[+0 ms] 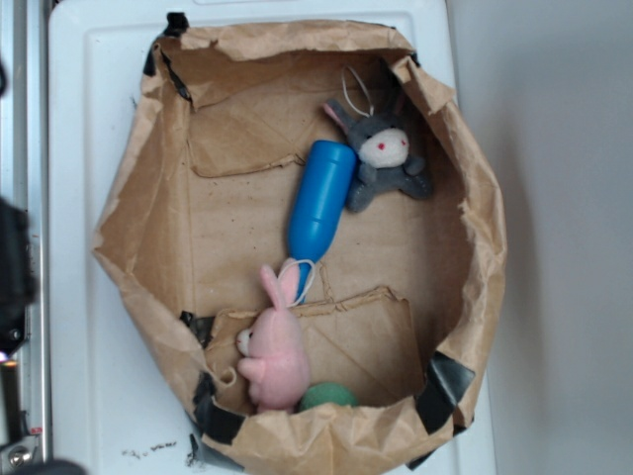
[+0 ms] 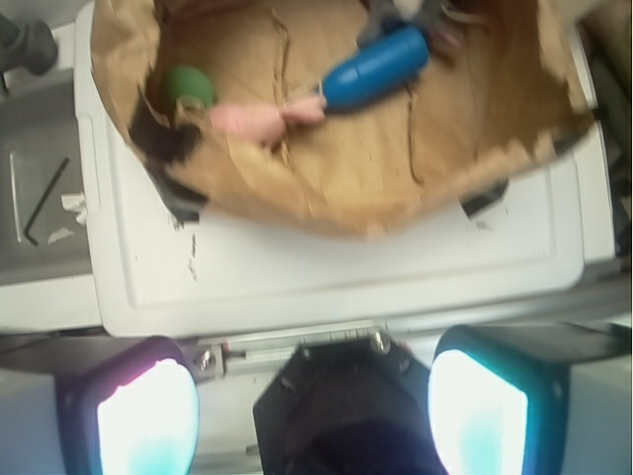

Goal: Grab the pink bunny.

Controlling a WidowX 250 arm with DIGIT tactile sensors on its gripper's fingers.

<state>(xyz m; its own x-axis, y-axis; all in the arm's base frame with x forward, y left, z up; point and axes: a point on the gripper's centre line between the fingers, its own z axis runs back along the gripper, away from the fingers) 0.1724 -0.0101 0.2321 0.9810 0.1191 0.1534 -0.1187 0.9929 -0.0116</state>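
**Pink bunny in the bag, tool released and off to the side**

- Pink bunny (image 1: 275,348) lies on the floor of the brown paper bag (image 1: 473,213), near its lower wall in the exterior view. Ears point up toward the blue capsule; white string loop sits at the ear tips.
- Blue capsule-shaped object (image 1: 320,198) lies tilted mid-bag, its narrow end just at the bunny's ears and loop. Contact between them can't be confirmed.
- Green round object (image 1: 327,397) sits just beside the bunny's lower body, partly hidden by the bag wall.
- Grey plush animal (image 1: 385,155), white face with red dots, lies in the upper right of the bag, touching the capsule's far end. Well apart from the bunny.
- Bag rests on a white table (image 1: 89,79); black tape patches on its corners.
- Tool (image 2: 307,411) seen in the wrist view: both fingers (image 2: 148,421) spread wide, nothing between them. It hangs outside the bag, over the table edge, well apart from the bunny (image 2: 259,121).
- Wrist view is blurred; the bunny shows only as a pink smear between green object and capsule.
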